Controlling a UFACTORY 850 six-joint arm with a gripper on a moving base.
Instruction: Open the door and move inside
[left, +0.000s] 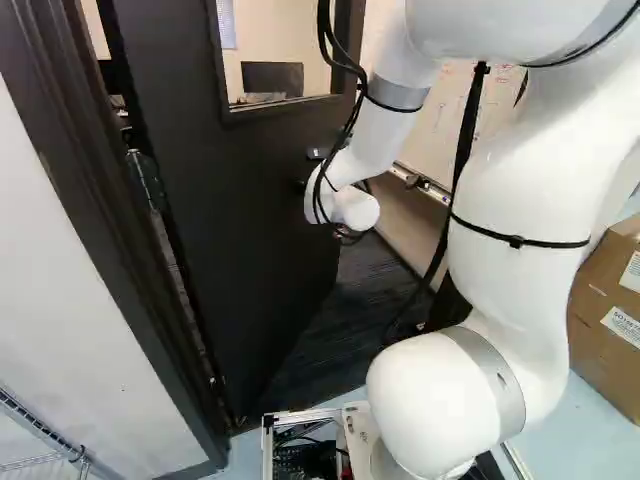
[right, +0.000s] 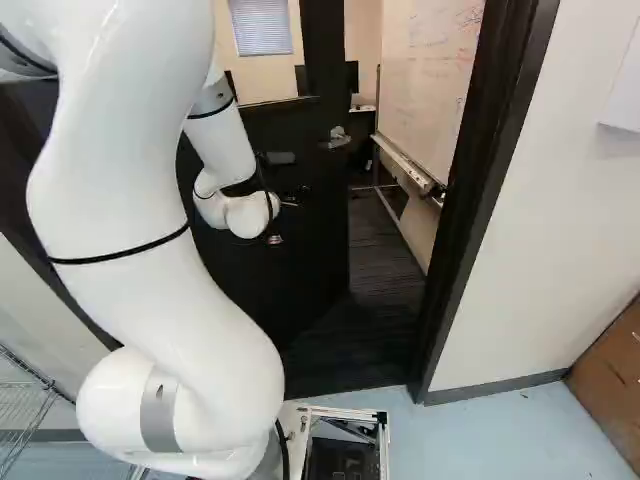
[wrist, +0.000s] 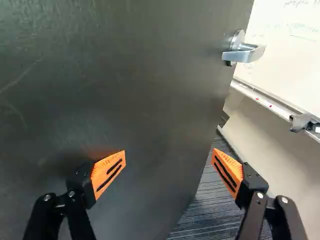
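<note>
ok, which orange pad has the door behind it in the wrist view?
The pad farther from the lever handle; the other pad shows against the striped carpet.

Soft, bright indoor light, dull sheen and faint shadow on the door (wrist: 130, 95)

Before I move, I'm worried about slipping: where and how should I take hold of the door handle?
Grip the handle by its slim bar, probably coming squarely at the door, one finger of the open tool on each long side: the bar stands out from the door.
</note>
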